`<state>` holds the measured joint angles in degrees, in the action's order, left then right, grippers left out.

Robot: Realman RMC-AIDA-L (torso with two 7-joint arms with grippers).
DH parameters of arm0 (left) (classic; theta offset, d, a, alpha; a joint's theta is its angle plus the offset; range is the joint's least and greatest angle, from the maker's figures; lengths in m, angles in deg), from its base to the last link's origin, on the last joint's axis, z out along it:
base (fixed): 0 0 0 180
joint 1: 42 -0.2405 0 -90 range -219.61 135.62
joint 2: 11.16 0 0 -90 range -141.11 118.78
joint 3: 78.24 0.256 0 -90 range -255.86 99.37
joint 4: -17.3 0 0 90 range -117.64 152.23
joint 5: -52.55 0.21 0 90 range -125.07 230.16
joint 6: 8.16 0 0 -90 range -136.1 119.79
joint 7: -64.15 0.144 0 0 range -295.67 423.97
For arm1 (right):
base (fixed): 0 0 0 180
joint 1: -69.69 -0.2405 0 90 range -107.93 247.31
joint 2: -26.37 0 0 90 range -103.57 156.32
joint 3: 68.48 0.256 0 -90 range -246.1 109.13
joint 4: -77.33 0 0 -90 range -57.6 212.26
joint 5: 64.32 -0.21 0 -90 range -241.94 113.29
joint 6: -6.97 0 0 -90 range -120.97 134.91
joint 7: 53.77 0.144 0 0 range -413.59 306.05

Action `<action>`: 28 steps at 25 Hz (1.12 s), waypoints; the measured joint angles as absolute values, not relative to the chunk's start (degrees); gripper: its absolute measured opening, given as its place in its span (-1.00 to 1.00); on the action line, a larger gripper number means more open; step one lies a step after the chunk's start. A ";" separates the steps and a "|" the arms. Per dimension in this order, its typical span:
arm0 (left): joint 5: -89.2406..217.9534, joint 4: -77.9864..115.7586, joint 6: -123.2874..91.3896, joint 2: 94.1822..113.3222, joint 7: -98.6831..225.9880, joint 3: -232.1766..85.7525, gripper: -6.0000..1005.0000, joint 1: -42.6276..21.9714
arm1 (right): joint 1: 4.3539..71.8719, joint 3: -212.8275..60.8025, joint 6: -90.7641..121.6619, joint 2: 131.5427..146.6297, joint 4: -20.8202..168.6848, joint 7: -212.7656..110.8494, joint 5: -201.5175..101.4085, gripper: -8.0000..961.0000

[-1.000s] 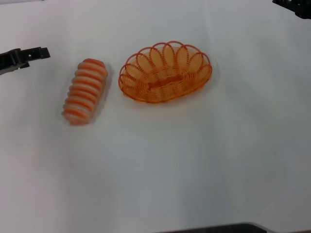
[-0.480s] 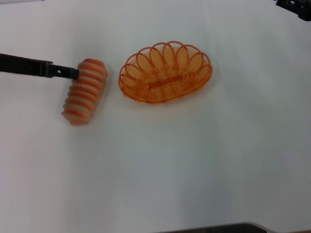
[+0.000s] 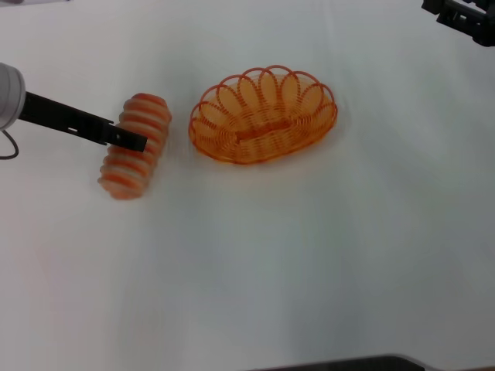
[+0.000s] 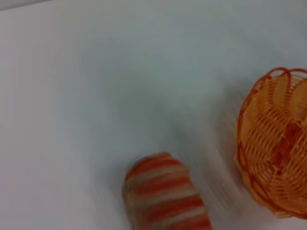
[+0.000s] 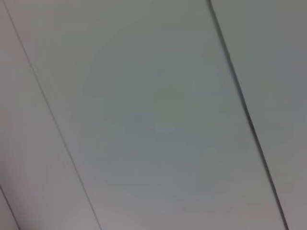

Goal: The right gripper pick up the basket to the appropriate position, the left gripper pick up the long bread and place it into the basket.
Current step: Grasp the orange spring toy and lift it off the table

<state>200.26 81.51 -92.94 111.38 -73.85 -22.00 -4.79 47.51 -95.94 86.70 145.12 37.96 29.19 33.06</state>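
The long bread (image 3: 126, 167), orange with cream crosswise ridges, lies on the white table to the left of the basket (image 3: 263, 116). The basket is an oval orange wire one with a looped rim, standing empty on the table. My left gripper (image 3: 135, 141) reaches in from the left, its black tip over the middle of the bread. In the left wrist view one end of the bread (image 4: 165, 196) and part of the basket (image 4: 276, 153) show. My right gripper (image 3: 462, 15) hangs at the far right corner, well away from the basket.
The white table (image 3: 294, 255) stretches around both objects. A dark edge (image 3: 348, 363) runs along the near side. The right wrist view holds only a pale surface crossed by thin dark lines (image 5: 240, 96).
My left gripper has swept in from the left edge to over the bread's middle. The bread and the basket have stayed put. The right gripper has barely shifted.
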 joint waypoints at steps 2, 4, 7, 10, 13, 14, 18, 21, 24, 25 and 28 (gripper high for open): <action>201.58 82.04 -92.91 111.59 -74.59 -21.16 0.61 -4.70 | 47.80 -96.00 87.47 145.22 37.95 27.97 33.10 0.96; 203.34 82.70 -92.87 112.07 -75.09 -20.58 0.61 -4.55 | 48.08 -96.09 88.25 145.43 37.96 26.02 33.13 0.96; 204.82 83.56 -93.06 112.59 -75.40 -20.43 0.61 -4.38 | 48.54 -97.28 89.29 145.56 38.68 23.03 33.39 0.96; 204.93 83.88 -93.07 112.58 -75.58 -20.70 0.62 -4.63 | 48.96 -98.82 91.58 145.22 39.83 21.28 35.73 0.96; 204.64 83.98 -93.07 112.46 -75.37 -21.01 0.62 -4.95 | 49.22 -99.03 94.54 145.07 39.93 20.48 40.86 0.96; 204.58 84.03 -93.07 112.44 -75.31 -21.04 0.62 -5.00 | 49.26 -99.04 95.52 145.05 39.84 20.42 42.76 0.96; 204.41 84.47 -93.07 112.49 -75.22 -21.06 0.62 -5.01 | 49.38 -99.07 98.84 144.84 39.62 18.57 49.38 0.96; 204.23 84.63 -93.38 112.61 -75.22 -20.77 0.61 -4.63 | 49.96 -99.07 99.32 145.18 39.60 15.46 51.42 0.96; 204.15 84.63 -94.01 112.70 -75.25 -20.36 0.61 -4.19 | 50.49 -99.06 99.06 145.45 39.77 13.15 52.54 0.96; 204.15 84.63 -94.07 112.73 -75.33 -19.99 0.61 -4.11 | 50.56 -99.06 98.83 145.47 39.84 12.83 52.91 0.96; 204.15 84.59 -94.09 112.80 -76.01 -18.73 0.62 -3.92 | 50.60 -98.95 98.47 145.48 39.89 12.41 53.80 0.96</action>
<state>204.15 84.59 -94.09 112.80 -76.01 -18.73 -3.92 50.60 -98.95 98.47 145.48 39.89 12.41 53.80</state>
